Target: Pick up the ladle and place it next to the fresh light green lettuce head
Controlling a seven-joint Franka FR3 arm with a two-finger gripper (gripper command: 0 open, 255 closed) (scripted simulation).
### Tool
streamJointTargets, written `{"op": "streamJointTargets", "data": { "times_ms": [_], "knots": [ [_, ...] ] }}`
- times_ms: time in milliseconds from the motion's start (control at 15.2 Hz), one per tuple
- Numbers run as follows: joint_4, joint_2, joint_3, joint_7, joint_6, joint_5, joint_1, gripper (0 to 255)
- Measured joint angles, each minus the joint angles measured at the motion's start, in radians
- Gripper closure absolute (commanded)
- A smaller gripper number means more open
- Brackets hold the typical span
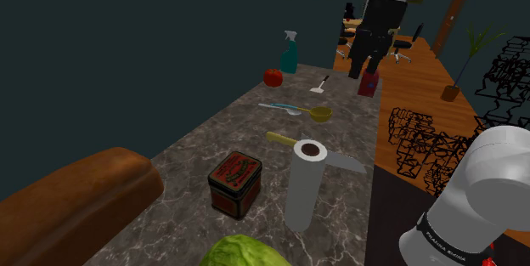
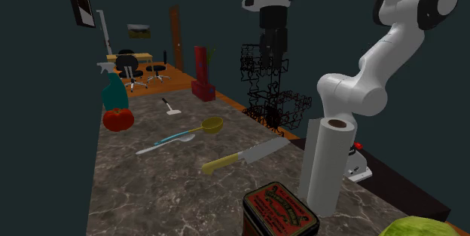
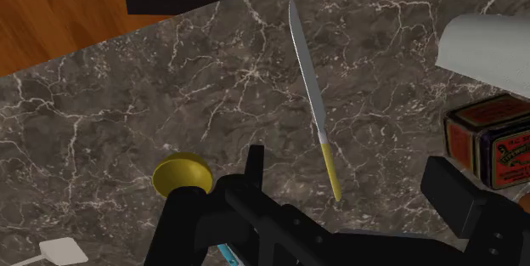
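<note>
Wrist view shows the yellow bowl of the ladle (image 3: 180,175) lying on the dark stone bench (image 3: 127,120), below my end effector (image 3: 348,171) and off to one side. My two black fingers stand apart and hold nothing. A thin pale spoon (image 2: 166,144) lies beside the ladle. A knife (image 3: 314,103) with a yellow handle lies near it. Past the knife stand a paper roll (image 1: 304,183) and a red tin (image 1: 234,183). The green lettuce (image 1: 246,251) sits at the bench's near end in the shoulder view, well apart from the ladle.
</note>
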Motion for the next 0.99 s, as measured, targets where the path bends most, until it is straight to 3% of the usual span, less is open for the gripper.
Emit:
{"op": "streamJointTargets", "data": {
  "times_ms": [330, 990],
  "knots": [
    [-0.024, 0.07, -0.044, -0.076, 0.08, -0.02, 0.003, 0],
    [0.034, 0.406, -0.198, -0.349, 0.311, -0.045, 0.021, 0]
  ]
}}
